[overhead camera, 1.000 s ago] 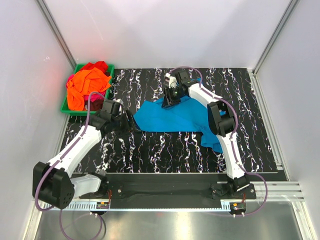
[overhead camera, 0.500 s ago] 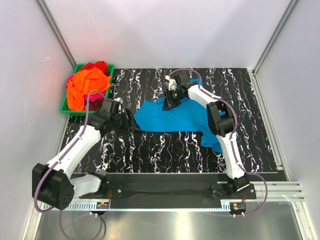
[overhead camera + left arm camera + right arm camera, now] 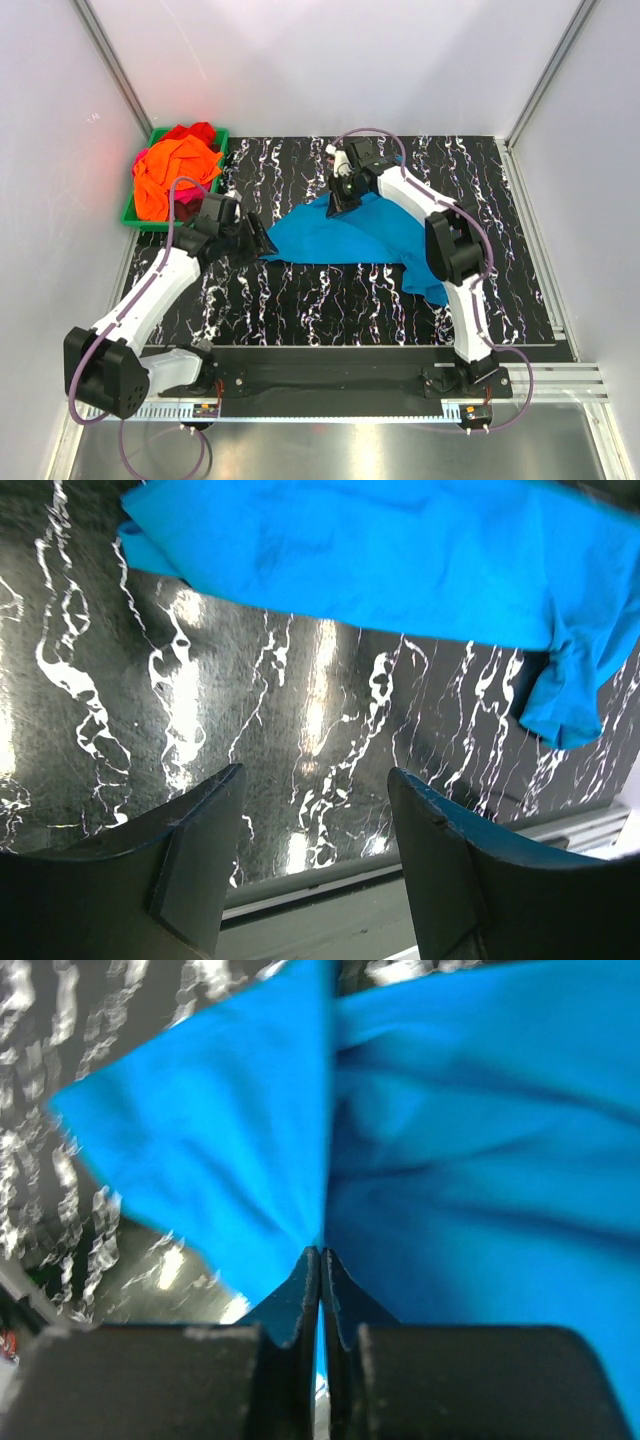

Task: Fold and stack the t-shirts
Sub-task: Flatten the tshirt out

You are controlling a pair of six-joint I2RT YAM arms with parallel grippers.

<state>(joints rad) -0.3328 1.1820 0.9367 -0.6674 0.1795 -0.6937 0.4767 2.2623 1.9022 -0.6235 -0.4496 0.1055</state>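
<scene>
A turquoise-blue t-shirt (image 3: 350,235) lies crumpled across the middle of the black marbled table (image 3: 300,290). My right gripper (image 3: 340,198) is at its far edge, shut on a pinched fold of the turquoise cloth (image 3: 460,1160), with the fingertips (image 3: 308,1270) pressed together. My left gripper (image 3: 262,238) hovers just off the shirt's left end, open with nothing between its fingers (image 3: 210,820). In the left wrist view the shirt (image 3: 380,550) stretches across the top, apart from the left gripper (image 3: 315,772). Orange, red and magenta t-shirts (image 3: 170,170) are heaped at the far left.
A green bin (image 3: 135,218) at the far-left corner holds the heap of shirts. White walls close in on three sides. A metal rail (image 3: 560,370) runs along the near edge by the arm bases.
My right gripper has closed onto the turquoise shirt's far edge. My left gripper has shifted a little toward the shirt's left end and stays open.
</scene>
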